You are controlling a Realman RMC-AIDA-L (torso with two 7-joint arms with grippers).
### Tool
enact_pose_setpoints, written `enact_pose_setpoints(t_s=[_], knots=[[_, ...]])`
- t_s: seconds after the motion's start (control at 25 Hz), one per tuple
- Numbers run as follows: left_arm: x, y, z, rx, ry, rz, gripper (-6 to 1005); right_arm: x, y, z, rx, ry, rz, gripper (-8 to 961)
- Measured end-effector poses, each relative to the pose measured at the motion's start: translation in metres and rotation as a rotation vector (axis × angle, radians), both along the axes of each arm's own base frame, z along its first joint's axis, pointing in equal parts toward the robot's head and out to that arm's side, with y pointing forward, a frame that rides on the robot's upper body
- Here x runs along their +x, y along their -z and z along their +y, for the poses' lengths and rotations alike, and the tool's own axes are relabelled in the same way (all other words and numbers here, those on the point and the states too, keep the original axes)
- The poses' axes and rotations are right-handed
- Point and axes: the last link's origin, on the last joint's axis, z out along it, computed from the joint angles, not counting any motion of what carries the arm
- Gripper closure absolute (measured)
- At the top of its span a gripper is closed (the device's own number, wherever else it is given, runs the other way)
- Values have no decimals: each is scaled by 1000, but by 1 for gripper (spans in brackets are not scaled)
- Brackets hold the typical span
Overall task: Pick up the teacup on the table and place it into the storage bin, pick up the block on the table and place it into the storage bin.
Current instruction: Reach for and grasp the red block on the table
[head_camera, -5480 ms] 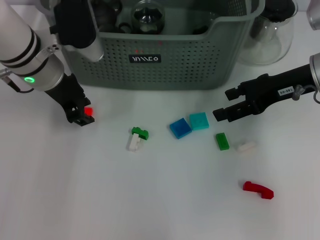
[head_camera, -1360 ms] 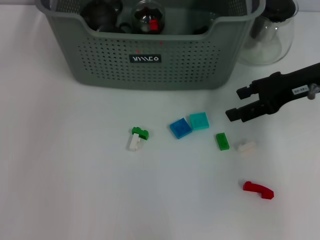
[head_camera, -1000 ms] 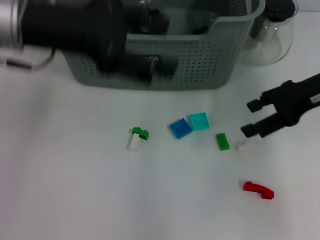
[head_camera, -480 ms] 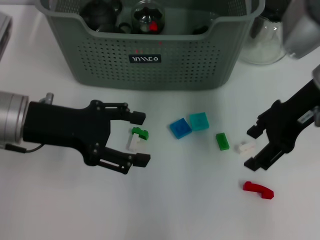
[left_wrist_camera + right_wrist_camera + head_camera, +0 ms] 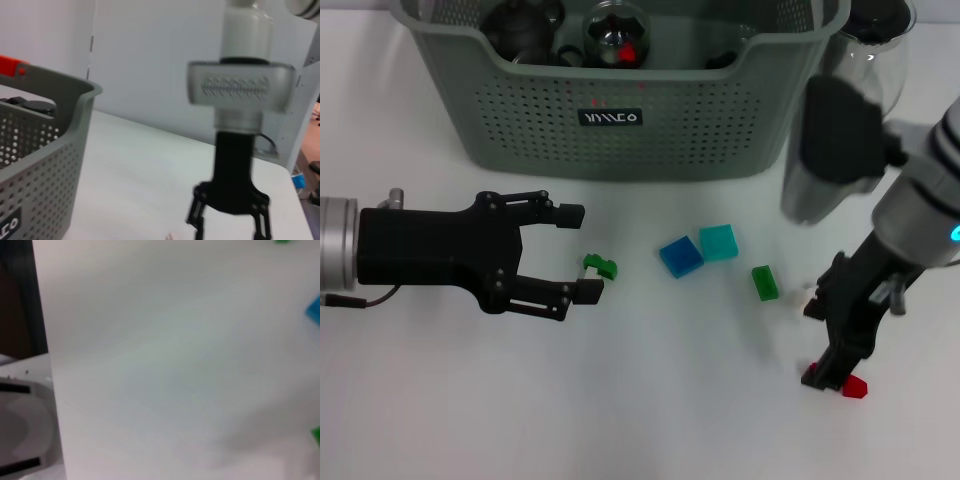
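Now six small blocks are lying on the desk [image 5: 650,400]: left gripper [image 5: 576,252] is gaping beside the green-and-white block [image 5: 600,266], right gripper [image 5: 832,330] is spreading its fingers over the red block [image 5: 854,387].

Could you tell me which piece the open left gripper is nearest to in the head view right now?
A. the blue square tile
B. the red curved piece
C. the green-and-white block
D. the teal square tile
C: in the head view the left gripper has its open fingers nearest to the green-and-white block.
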Motion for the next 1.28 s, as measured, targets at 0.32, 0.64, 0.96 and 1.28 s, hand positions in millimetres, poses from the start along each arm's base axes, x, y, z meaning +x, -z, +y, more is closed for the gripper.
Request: enact_pose_setpoints(t_s=[0.32,0.64,0.96,1.28], knots=[[-3,4,5,16,-30,-4,78,-5,17,-15,-19,-41,-60,53],[-4,4,7,24,-38,-1,77,-6,21,-23,-1,-63,-88,52],[-5,6,8,26,-50,-1,77,1,24,-25,23,-71,-114,202],[-7,9,8,26,-62,-6,77,1,25,-27,25,-76,-112,274]])
